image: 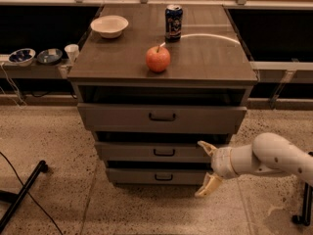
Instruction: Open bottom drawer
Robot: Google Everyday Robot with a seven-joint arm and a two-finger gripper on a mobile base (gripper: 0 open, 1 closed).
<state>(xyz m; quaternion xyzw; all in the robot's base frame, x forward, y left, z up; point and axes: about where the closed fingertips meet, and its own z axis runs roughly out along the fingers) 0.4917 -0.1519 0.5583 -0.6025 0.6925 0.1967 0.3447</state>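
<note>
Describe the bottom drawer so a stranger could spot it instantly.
Find the grey-brown cabinet with an apple on top. Of its three stacked drawers, the bottom drawer is lowest, nearest the floor, and looks smallest. The open pincer hovers by its right end.
</note>
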